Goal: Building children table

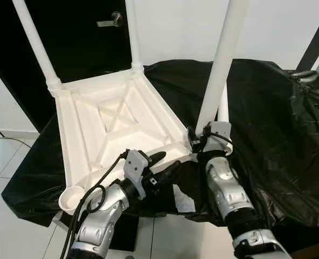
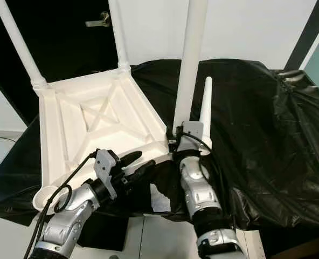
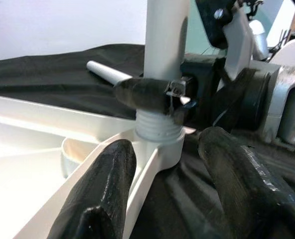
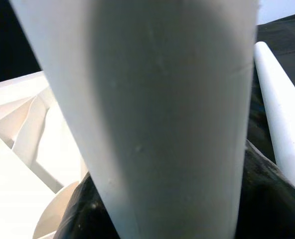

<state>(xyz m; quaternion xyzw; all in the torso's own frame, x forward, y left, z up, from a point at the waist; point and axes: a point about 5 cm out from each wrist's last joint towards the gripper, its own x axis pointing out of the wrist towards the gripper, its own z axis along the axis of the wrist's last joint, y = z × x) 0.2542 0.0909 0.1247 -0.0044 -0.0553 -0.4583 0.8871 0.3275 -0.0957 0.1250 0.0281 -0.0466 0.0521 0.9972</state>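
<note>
The right hand point(image 1: 198, 141) pinches the standing leg point(image 1: 220, 70) just above its corner hole, while the spread left hand point(image 1: 162, 164) straddles the tabletop point(image 1: 89, 124) edge nearby.

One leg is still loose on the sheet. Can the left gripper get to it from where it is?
Probably not directly: the loose leg lies beyond the upright leg and the right gripper clamping it, both between it and the left gripper.

Upturned table top point(image 1: 116, 129) on sheet point(image 1: 267, 118), loose leg point(image 2: 205, 105) lying right of it, door point(image 1: 89, 38) behind
</note>
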